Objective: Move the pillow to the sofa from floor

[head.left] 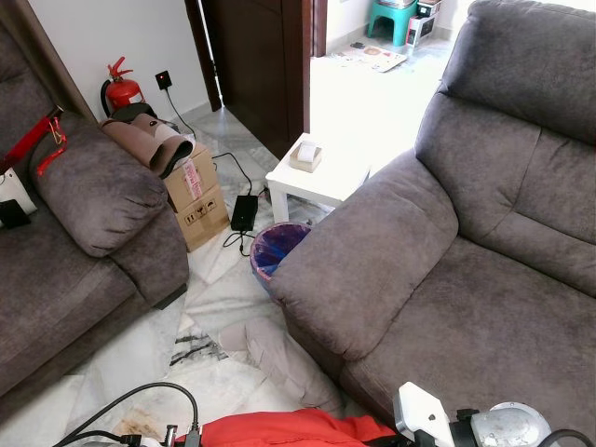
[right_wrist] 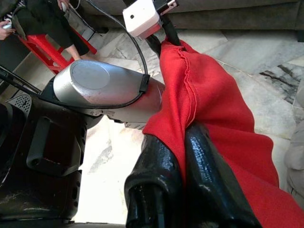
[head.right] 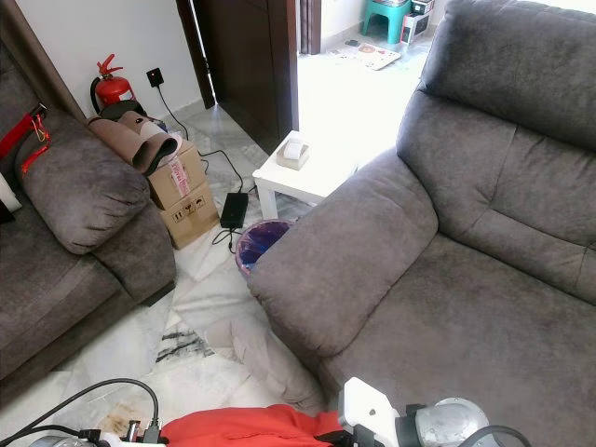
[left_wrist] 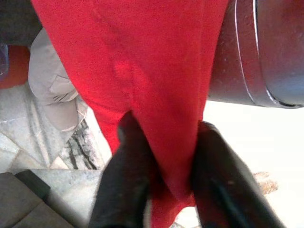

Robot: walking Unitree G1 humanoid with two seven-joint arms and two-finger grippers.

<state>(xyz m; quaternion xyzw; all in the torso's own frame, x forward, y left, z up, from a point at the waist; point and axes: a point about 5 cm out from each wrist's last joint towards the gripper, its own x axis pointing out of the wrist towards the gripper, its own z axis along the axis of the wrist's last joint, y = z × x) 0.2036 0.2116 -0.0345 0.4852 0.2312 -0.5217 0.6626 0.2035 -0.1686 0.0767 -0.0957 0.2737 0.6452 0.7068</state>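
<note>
Left wrist view: left pincer (left_wrist: pixel 161 161) clamped on a fold of red pillow (left_wrist: pixel 142 71), fabric pinched btwn both black fingers (left_wrist: pixel 126 175). Right wrist view shows right pincer (right_wrist: pixel 183 156) likewise closed on the pillow's seamed edge, w/ left arm (right_wrist: pixel 104 90) just beside. Head views: pillow at bottom edge, held off the marble floor (head.left: pixel 140 363), near the grey sofa (head.left: pixel 447 279). Grey cloth (head.left: pixel 279 358) lies on floor by sofa base.
</note>
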